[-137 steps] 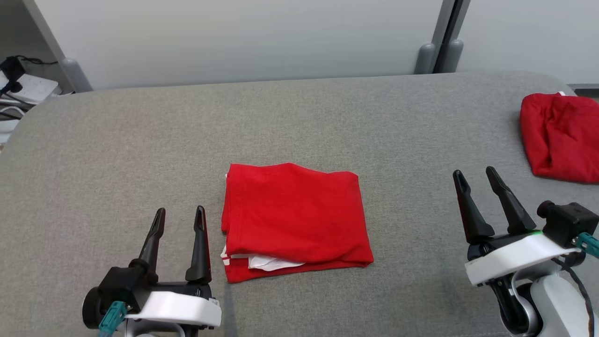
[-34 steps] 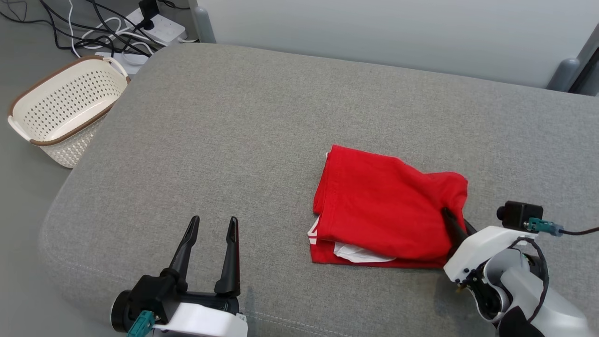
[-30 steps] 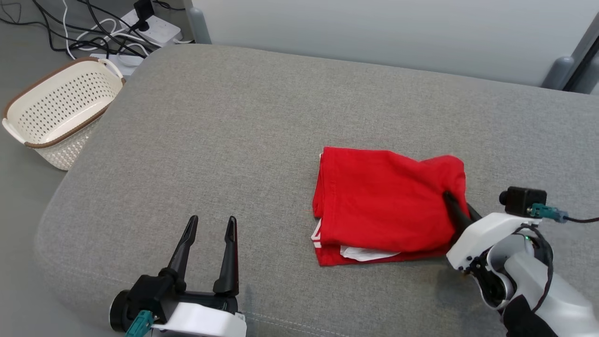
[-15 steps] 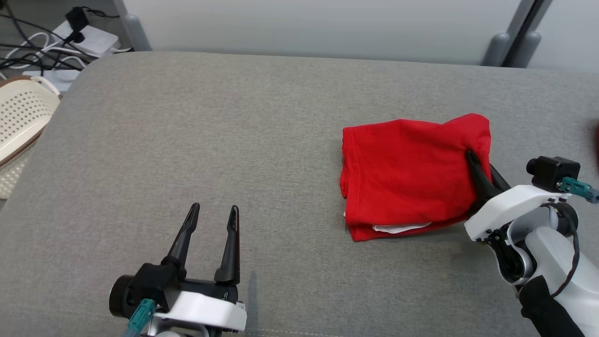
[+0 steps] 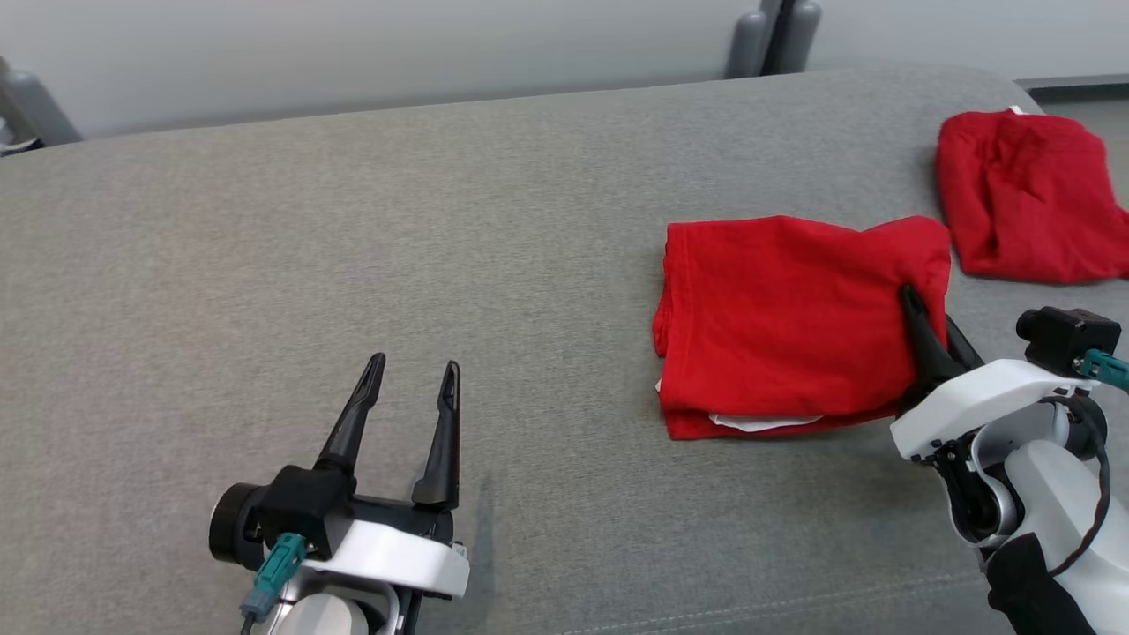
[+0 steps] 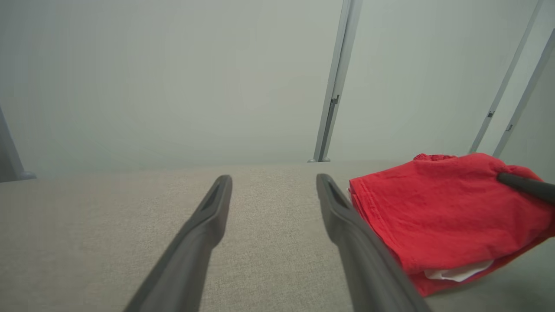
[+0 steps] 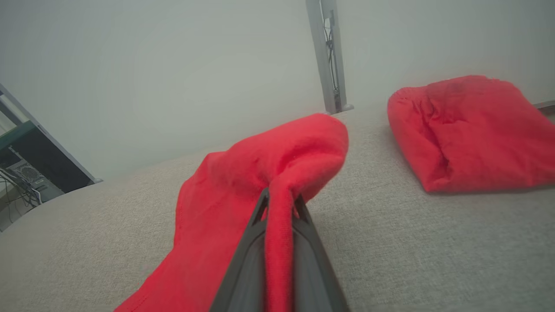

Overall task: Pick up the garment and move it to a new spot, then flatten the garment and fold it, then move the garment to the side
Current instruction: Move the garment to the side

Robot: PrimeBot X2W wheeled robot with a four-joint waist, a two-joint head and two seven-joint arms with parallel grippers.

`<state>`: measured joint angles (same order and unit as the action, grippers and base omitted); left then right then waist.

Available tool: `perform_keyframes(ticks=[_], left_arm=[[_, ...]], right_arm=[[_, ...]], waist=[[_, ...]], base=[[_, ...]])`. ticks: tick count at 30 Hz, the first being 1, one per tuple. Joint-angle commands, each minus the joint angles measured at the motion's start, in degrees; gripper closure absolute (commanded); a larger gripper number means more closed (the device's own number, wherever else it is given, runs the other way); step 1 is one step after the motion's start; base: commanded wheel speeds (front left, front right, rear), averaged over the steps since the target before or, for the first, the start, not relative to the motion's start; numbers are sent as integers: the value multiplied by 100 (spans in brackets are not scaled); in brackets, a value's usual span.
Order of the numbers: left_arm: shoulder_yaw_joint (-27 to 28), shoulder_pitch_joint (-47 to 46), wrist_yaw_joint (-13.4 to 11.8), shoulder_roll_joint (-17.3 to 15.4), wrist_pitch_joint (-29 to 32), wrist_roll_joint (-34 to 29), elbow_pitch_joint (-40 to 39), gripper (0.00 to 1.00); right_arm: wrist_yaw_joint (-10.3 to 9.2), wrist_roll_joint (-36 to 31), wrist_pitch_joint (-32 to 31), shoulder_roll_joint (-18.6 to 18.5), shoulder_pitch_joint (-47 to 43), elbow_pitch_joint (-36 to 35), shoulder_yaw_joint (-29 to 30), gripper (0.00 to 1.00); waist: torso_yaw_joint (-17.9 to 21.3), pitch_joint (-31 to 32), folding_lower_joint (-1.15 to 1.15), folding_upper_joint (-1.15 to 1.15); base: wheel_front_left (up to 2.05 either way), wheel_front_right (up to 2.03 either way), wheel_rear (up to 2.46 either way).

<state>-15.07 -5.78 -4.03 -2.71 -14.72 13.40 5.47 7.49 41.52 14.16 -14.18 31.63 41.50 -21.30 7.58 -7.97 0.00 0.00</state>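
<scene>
The table [image 5: 353, 229] is wide and covered in soft grey cloth, with round corners. A folded red garment [image 5: 785, 317] lies on its right half, with a bit of white peeking out at the near edge. Another red bundle [image 5: 1023, 207] lies by the far right corner, close by but apart.

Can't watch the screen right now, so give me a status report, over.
Right gripper jaws shut on garment, right edge. Left gripper jaws open, off the cloth. Second red garment close by, farther right.

The left fingers [image 5: 445, 423] stand spread apart, pointing forward; the right fingers [image 5: 919, 339] are pinched together
</scene>
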Motion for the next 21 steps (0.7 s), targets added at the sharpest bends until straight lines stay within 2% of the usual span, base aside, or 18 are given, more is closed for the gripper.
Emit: perform_keyframes(ticks=[1,13,21], left_arm=[[164,-311,31,-17,-28,-58,-123,0],[195,-445,107,-17,-28,-235,-18,0],[179,-474,114,-17,-28,-254,27,0]], right_arm=[[0,-74,84,3,-59,-171,-14,100],[0,-214,84,185,-207,-300,279,100],[0,-234,84,223,-294,-303,391,100]], waist=[[312,-89,0,0],[1162,-250,0,0],[1405,-265,0,0]], base=[[0,0,0],[0,0,0],[0,0,0]])
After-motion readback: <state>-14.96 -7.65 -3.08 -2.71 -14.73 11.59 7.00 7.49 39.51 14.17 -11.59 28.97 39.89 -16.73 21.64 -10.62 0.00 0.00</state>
